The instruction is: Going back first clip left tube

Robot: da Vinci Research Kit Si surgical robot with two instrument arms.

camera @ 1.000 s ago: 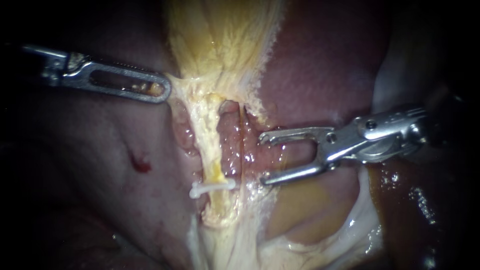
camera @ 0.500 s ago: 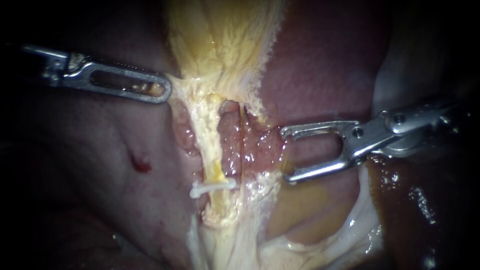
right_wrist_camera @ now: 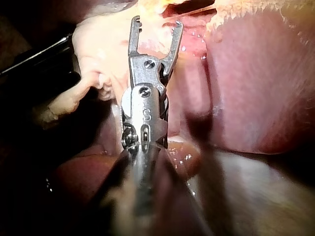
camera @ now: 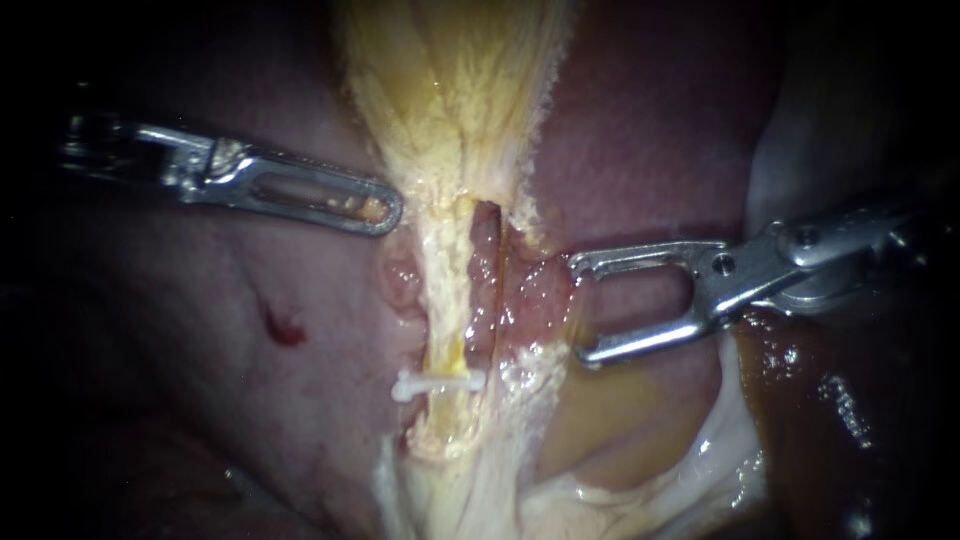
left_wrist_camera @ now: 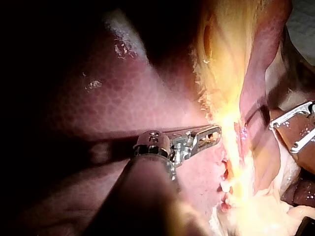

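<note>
Back right instrument [camera: 577, 310], pincer released at 3 o'clock, straight out along its shaft clear of the tubes, holding left instrument [camera: 385, 212], pincer clenched on yellow tissue [camera: 455, 120] at 10 o'clock, steady so clip [camera: 440, 383] across left tube [camera: 440, 300] at 6 o'clock isn't tugged.

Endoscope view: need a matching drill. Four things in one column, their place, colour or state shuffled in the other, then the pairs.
1. left tool
2. right tool
3. clip
4. liver

A. white, set across the tube
B. jaws open, nothing gripped
C. tip beside the pale yellow tissue, above the clip
D. dark red surface around the site

Pairs: 1-C, 2-B, 3-A, 4-D
</note>
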